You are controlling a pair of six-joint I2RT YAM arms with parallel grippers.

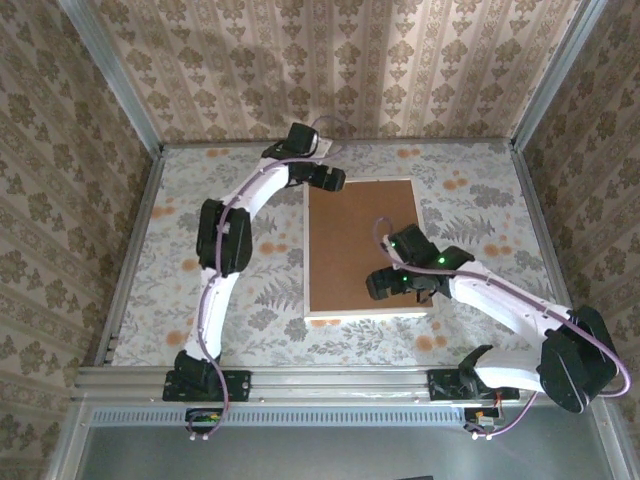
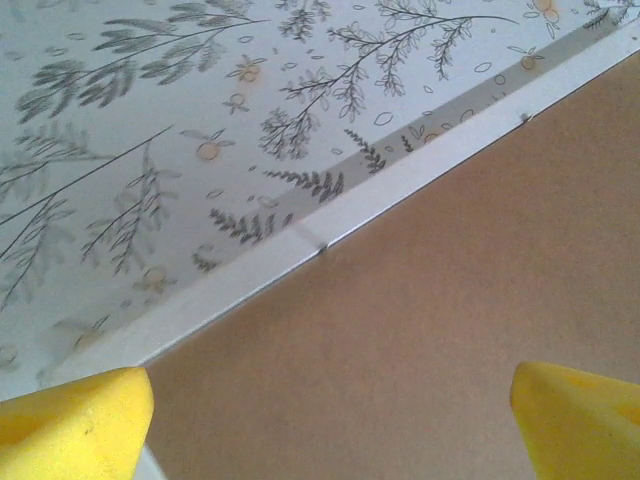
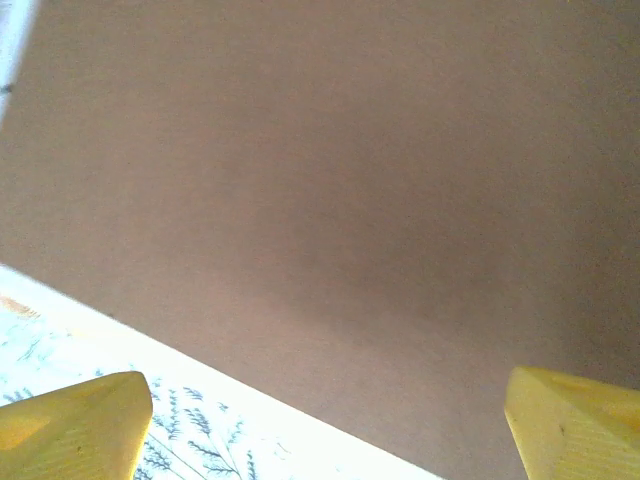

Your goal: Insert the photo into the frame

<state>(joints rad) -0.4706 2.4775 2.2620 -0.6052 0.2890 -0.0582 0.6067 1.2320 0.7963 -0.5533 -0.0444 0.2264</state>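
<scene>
The frame (image 1: 305, 255) lies flat in the middle of the table, its thin white edge around a plain brown backing board (image 1: 360, 235). The photo is hidden. My left gripper (image 1: 330, 180) hovers over the frame's far left corner, open, with nothing between its yellow fingertips (image 2: 75, 420). The left wrist view has the white frame edge (image 2: 300, 250) running diagonally beside the brown board (image 2: 430, 330). My right gripper (image 1: 397, 285) hangs over the board's near right part, open and empty. Its wrist view looks down on the board (image 3: 330, 170) and the frame's near edge (image 3: 200, 365).
The table wears a pale leaf-patterned cloth (image 1: 230, 290). Patterned walls close in the back and both sides, and a metal rail (image 1: 330, 380) runs along the near edge by the arm bases.
</scene>
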